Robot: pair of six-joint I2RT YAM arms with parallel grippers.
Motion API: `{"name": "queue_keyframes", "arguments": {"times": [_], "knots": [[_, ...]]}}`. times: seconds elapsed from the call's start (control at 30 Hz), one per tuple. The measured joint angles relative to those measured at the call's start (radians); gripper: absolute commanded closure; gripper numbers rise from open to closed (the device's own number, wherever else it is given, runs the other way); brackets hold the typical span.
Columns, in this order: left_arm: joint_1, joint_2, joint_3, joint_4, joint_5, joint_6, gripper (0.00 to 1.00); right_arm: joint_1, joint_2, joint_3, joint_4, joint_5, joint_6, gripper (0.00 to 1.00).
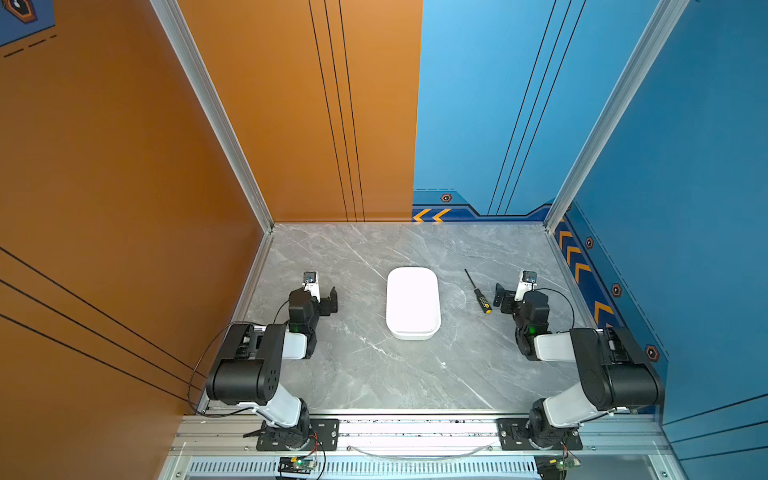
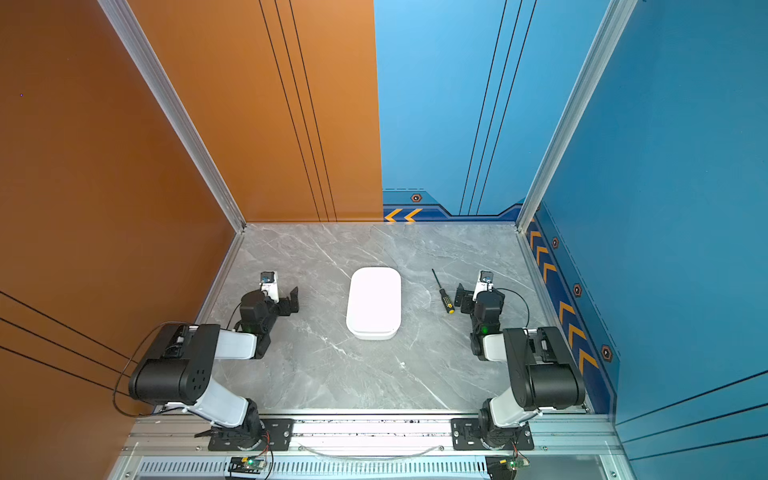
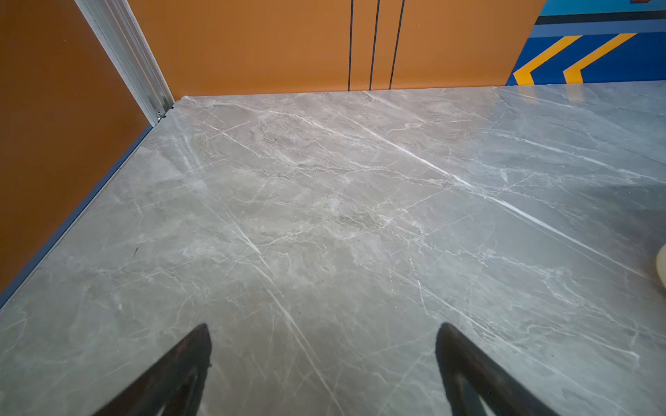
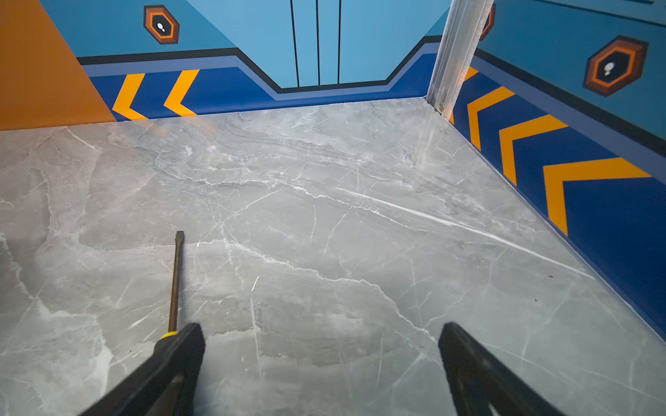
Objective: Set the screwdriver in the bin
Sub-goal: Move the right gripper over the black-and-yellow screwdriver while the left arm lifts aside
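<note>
The screwdriver (image 1: 478, 291) (image 2: 443, 291) lies flat on the marble table, right of the bin, with its black shaft pointing toward the back wall and its yellow-capped handle nearer me. The white bin (image 1: 411, 334) (image 2: 372, 334) sits mid-table and shows nothing inside. My right gripper (image 1: 510, 293) (image 2: 467, 295) (image 4: 322, 327) stands open just right of the handle, with bare table between its fingers. In the right wrist view the shaft (image 4: 176, 281) runs ahead, and one finger hides most of the handle. My left gripper (image 1: 322, 293) (image 2: 284, 295) (image 3: 324, 327) is open and empty, left of the bin.
Walls close the table in on the left (image 1: 124, 208), back (image 1: 374, 124) and right (image 1: 685, 208), with aluminium posts at the back corners. A metal rail (image 1: 415, 428) carrying both arm bases runs along the front edge. A sliver of the bin's corner (image 3: 662, 266) shows in the left wrist view.
</note>
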Motion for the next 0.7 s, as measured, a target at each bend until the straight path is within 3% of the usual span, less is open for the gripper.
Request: {"name": "queue_keyframes", "arguments": {"times": [0.47, 0.7], "knots": [[0.008, -0.005, 0.0, -0.005, 0.038, 0.0, 0.02, -0.001, 0.0, 0.0, 0.0, -0.004, 0.0, 0.0], [0.008, -0.209, 0.013, -0.163, 0.048, 0.0, 0.02, -0.006, -0.071, 0.06, -0.163, -0.009, 0.0, 0.0]]}}
